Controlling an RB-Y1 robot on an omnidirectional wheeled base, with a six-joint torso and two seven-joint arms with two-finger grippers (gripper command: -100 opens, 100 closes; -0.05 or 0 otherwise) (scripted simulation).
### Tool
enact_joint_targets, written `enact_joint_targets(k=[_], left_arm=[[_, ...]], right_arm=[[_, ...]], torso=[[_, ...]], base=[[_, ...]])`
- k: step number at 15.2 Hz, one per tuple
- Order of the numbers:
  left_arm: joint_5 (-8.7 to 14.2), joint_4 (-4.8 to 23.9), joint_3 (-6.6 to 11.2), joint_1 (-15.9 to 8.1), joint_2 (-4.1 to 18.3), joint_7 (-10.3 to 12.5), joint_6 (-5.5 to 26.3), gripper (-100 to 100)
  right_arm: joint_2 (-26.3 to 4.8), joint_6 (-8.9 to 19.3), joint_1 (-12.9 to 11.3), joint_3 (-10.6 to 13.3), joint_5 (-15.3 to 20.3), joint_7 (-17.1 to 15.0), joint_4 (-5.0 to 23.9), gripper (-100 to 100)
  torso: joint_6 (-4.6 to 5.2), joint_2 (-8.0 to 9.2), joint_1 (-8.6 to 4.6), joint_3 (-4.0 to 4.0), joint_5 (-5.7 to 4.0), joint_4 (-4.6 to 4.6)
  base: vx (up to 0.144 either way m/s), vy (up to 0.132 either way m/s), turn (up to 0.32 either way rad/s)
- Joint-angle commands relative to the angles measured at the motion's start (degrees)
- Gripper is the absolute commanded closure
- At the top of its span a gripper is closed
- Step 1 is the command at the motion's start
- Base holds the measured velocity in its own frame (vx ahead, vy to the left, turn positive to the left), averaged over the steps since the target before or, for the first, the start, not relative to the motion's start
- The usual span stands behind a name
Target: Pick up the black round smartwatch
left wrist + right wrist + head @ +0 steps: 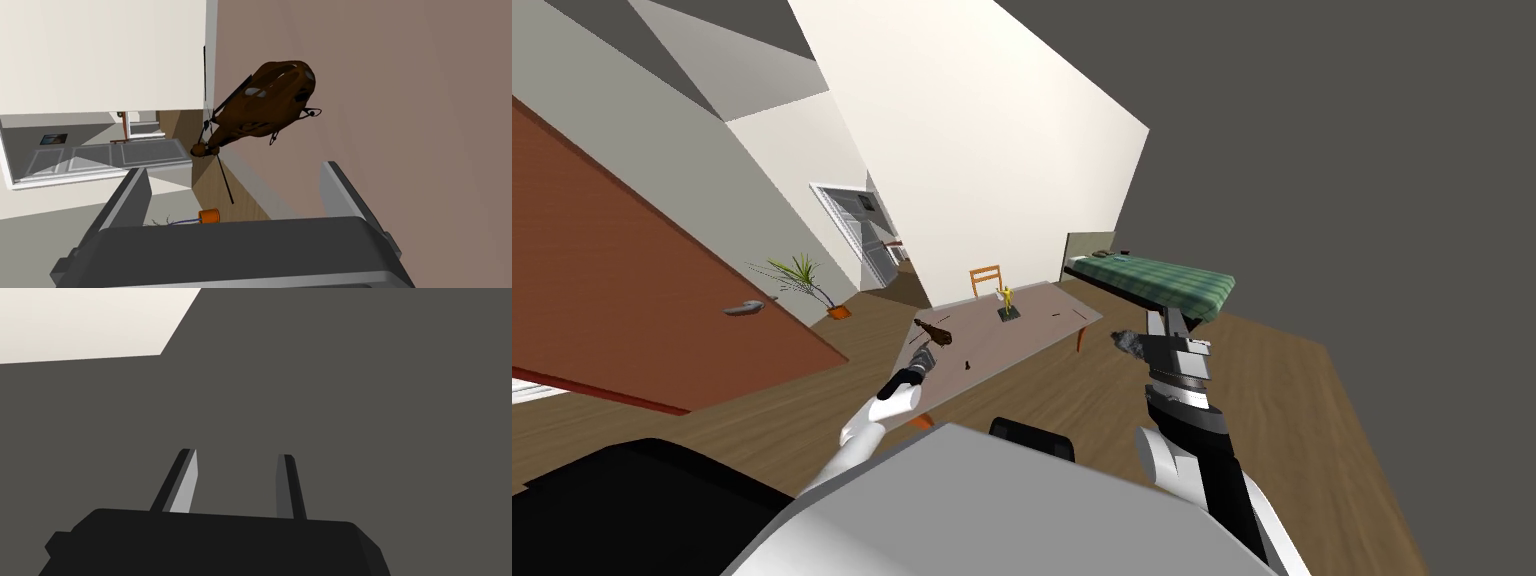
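A home, and this room is a bedroom. At 1 o'clock a bed (1162,280) with a green checked cover stands against the wall. At 12 a desk (1042,322) with a wooden chair (985,278) behind it carries a yellow figurine (1005,296) and a brown toy helicopter (265,102). A potted plant (807,280) sits at 10 o'clock on the wooden floor (1252,400), and a brown door (632,300) with a lever handle at 9.

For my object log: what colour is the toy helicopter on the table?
Glossy dark brown toy helicopter; left wrist view shows it best.
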Motion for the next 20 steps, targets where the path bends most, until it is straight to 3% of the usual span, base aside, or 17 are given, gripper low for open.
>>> enact_joint_targets(k=[1, 3, 6, 11, 12, 20], left_arm=[[1.81, 2.86, 0.86, -0.8, 0.17, 0.51, 1.52, -100], [1.81, 3.96, 0.86, -0.8, 0.17, 0.51, 1.52, -100], [4.36, 8.13, 2.07, -1.94, 0.34, 1.19, 3.72, -100], [5.56, 11.32, 2.62, -2.46, 0.37, 1.51, 4.76, -100], [6.7, 13.4, 3.14, -2.95, 0.36, 1.82, 5.76, -100], [10.52, 21.3, 4.8, -4.54, -0.03, 2.83, 9.2, -100]], right_arm=[[0.0, 0.0, 0.0, 0.0, 0.0, 0.0, 0.0, 0], [0.0, 0.0, 0.0, 0.0, 0.0, 0.0, 0.0, 0], [0.0, 0.0, 0.0, 0.0, 0.0, 0.0, 0.0, 0], [0.0, 0.0, 0.0, 0.0, 0.0, 0.0, 0.0, 0], [0.0, 0.0, 0.0, 0.0, 0.0, 0.0, 0.0, 0], [0.0, 0.0, 0.0, 0.0, 0.0, 0.0, 0.0, 0]], torso=[[0.0, 0.0, 0.0, 0.0, 0.0, 0.0], [0.0, -0.09, -0.07, -0.05, -0.02, -0.02], [0.0, -0.02, 0.01, -0.01, 0.0, -0.01], [-0.01, 0.02, 0.03, 0.01, 0.01, 0.0], [-0.01, 0.05, 0.08, 0.03, 0.01, 0.01], [0.0, -0.1, 0.07, -0.06, 0.01, -0.02]], base=[[0.097, -0.104, -0.065], [0.084, -0.086, -0.026], [0.078, -0.08, -0.049], [0.065, -0.068, -0.03], [0.068, -0.063, -0.042], [0.092, -0.061, -0.045]])
